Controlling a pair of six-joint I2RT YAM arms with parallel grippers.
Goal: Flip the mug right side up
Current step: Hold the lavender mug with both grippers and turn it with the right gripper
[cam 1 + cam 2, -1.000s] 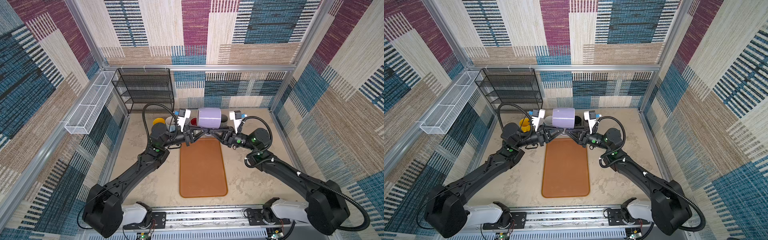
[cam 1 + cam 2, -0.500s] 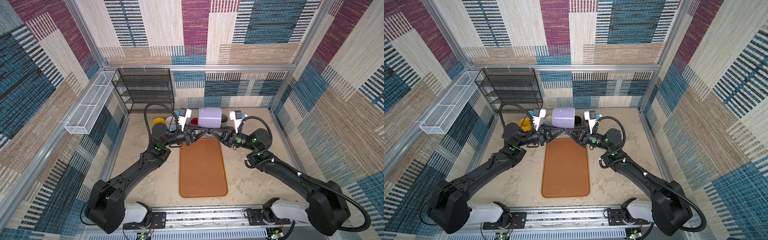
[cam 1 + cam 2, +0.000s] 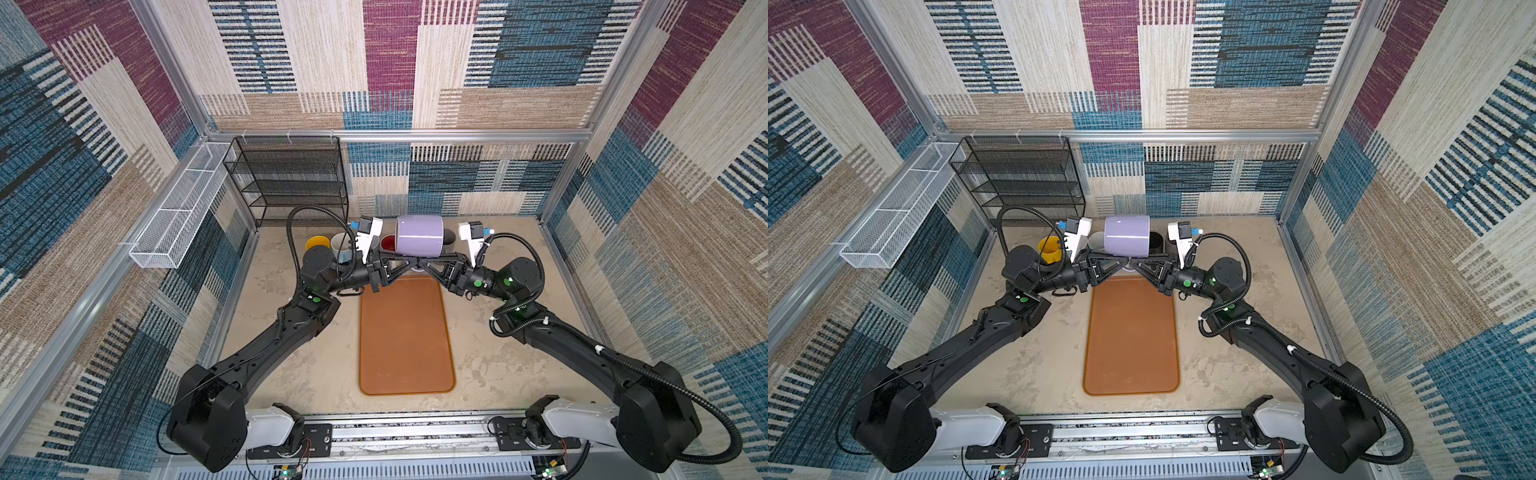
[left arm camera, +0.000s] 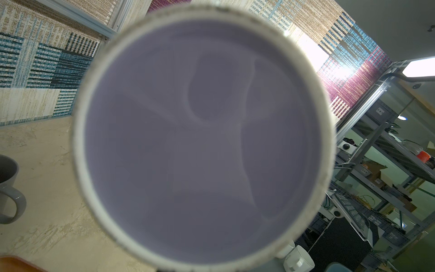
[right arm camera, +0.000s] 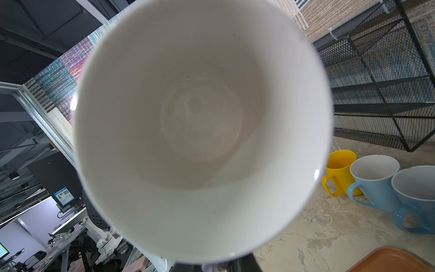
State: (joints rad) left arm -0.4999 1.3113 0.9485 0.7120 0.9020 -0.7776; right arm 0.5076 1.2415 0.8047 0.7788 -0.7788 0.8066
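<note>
Nearest is the tray (image 3: 405, 340). Just past its far end, the left gripper (image 3: 405, 264) and right gripper (image 3: 430, 264) meet tip to tip. Both look pinched shut on the underside of the mug (image 3: 417, 241), which hangs in the air there; the exact grip spot is hidden.

Risk imo: two arms on one small spot. If they twist out of sync or one lets go early, it slips and drops, maybe onto the cups (image 3: 318, 243) behind.

Mug's on its side, long axis left-right, mouth toward the right arm, base toward the left.
</note>
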